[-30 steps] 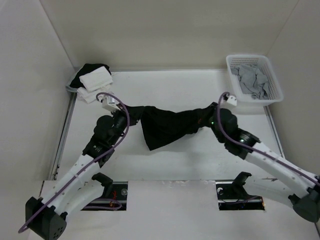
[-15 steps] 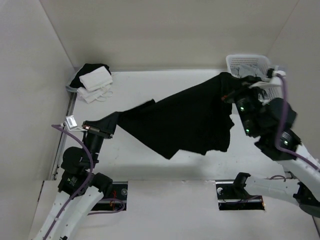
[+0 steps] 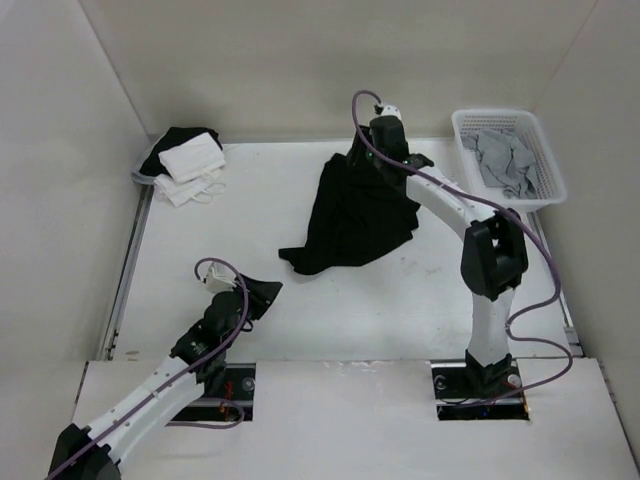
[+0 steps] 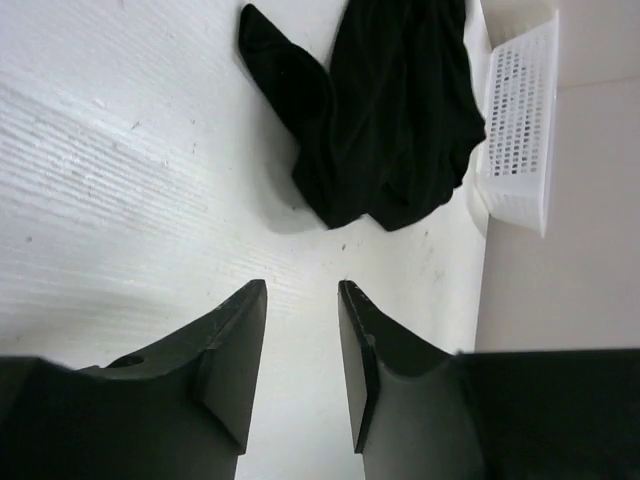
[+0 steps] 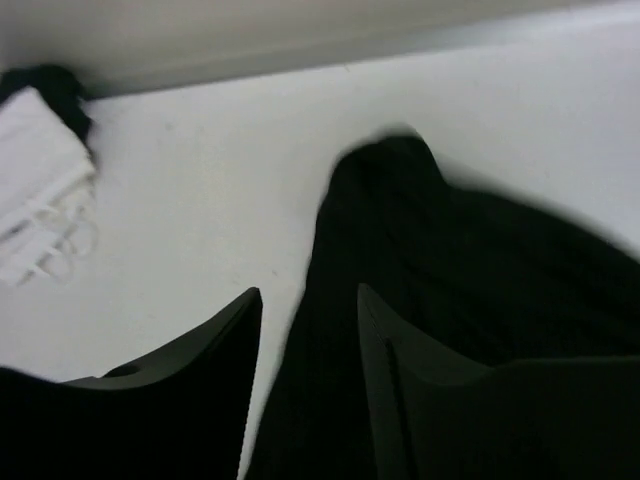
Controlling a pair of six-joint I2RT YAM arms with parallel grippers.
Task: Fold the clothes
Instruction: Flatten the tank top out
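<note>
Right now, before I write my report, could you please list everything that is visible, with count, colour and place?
black T-shirt: one, black, crumpled on the middle of the table, toward the far side
basket: one, white, far right corner
grey garment: one, light grey, inside the basket
white cloths: a small pile, count unclear, white, far left corner
black cloth: one, black, under the white cloths
table: one, white
left hand: one, black, open and empty, near left of the table
right hand: one, black, open, over the far edge of the T-shirt

table [image 3: 330,300] | on it: black T-shirt [image 3: 355,212], white cloths [image 3: 190,160], white basket [image 3: 515,204]
</note>
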